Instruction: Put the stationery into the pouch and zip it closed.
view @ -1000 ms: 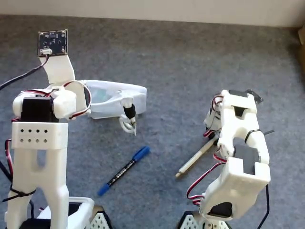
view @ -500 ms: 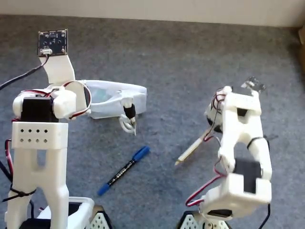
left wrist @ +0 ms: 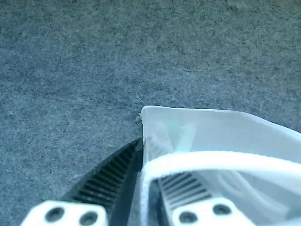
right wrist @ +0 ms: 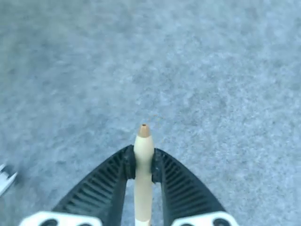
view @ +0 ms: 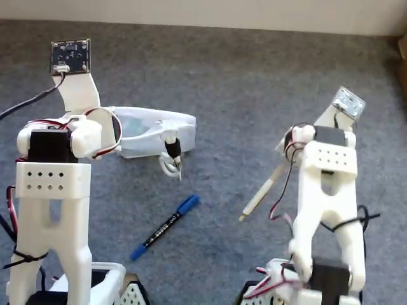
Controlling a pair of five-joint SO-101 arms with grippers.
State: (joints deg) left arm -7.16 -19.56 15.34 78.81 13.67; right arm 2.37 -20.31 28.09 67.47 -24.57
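**High view.** Your left arm stands at the left of the grey bench [view: 254, 82]. The left pincer [view: 173, 151] sits at the left end of the white pouch [view: 149, 127], on the side nearer the arm bases. The pouch lies flat on the bench just beside that arm. A white cord loop [view: 167, 167] lies at the pouch's right end. The blue pen [view: 166, 227] lies loose on the bench at a slant. It is closer to the arm bases than the pouch and touches neither arm. Your right arm stands at the right. The beige pencil [view: 262, 194] slants out from under its wrist toward the blue pen, apart from it. You cannot tell here whether the pencil's low end touches the bench.

**Left wrist view.** The left pincer [left wrist: 143, 162] is narrow and clamped on the pouch [left wrist: 211, 136] at its edge, near a corner. One ribbed black finger [left wrist: 110, 174] lies outside the fabric. The other shows through the fabric from within. A white band crosses just above it.

**Right wrist view.** The right pincer [right wrist: 143, 157] is closed on the beige pencil [right wrist: 143, 141]. The pencil's brown tip pokes just past the fingertips, with grey bench beyond it.
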